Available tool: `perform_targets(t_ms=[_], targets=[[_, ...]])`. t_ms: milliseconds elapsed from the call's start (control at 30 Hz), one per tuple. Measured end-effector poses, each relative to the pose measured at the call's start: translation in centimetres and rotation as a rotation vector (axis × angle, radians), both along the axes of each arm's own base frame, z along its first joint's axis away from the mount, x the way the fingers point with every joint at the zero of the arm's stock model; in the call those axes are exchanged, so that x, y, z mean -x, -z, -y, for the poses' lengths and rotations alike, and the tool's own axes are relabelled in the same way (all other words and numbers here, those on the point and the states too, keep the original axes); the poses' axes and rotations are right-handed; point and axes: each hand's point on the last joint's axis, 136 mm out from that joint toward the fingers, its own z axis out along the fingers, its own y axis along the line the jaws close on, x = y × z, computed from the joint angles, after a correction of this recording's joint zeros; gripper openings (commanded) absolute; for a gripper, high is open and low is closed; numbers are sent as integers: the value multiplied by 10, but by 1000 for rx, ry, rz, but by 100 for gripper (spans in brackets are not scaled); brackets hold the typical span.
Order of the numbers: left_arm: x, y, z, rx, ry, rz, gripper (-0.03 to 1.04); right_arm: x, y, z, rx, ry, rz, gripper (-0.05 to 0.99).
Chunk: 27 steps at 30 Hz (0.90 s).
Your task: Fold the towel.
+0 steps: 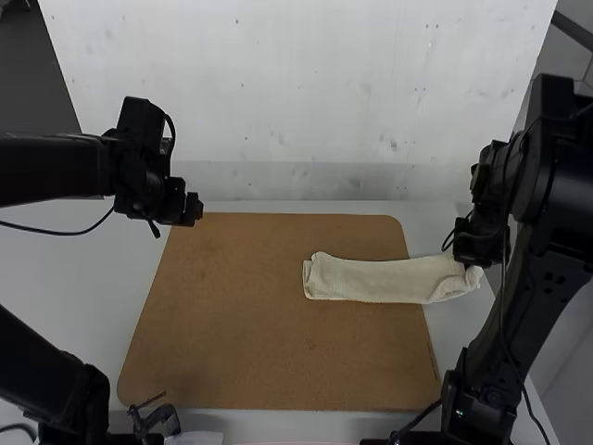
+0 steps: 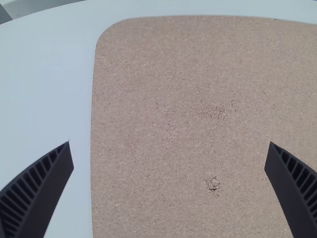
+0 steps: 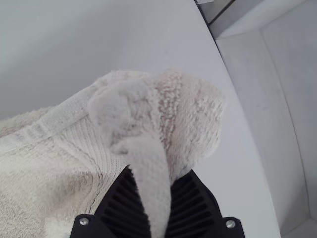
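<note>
The cream towel [image 1: 375, 281] lies as a narrow folded strip across the right part of the brown board, its right end past the board's edge. At that end is my right gripper [image 1: 477, 255]. In the right wrist view my right gripper [image 3: 161, 198] is shut on the bunched end of the towel [image 3: 124, 109], which bulges up between and over the fingers. My left gripper [image 1: 193, 209] hangs over the board's far left corner, away from the towel. In the left wrist view my left gripper [image 2: 169, 158] is wide open with nothing between its fingers.
The brown board [image 1: 241, 324] lies on a white table [image 1: 83, 278], with a pale upright panel [image 1: 296, 93] behind. Dark arm parts [image 1: 157, 422] stand at the near left edge. The table's right edge runs close beside my right gripper.
</note>
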Motion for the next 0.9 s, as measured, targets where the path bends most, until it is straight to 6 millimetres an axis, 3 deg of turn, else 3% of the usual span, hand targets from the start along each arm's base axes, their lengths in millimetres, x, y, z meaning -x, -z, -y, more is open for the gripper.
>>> perform_targets(t_ms=[133,400,533,667,900], targets=[[-5,-5,1,5,1,30,100,-8,-10,-41,-1,-83,8,2],[-7,-17,1,9,5,69,100,-10,-22,-179,-10,-330,17,2],[-7,-26,-1,18,4,94,100,-12,-21,-232,-7,-400,12,2],[-7,-25,-1,20,4,92,100,-11,-17,-265,9,-432,-6,2],[-7,-25,0,24,7,92,100,-15,-17,-300,31,-457,-3,2]])
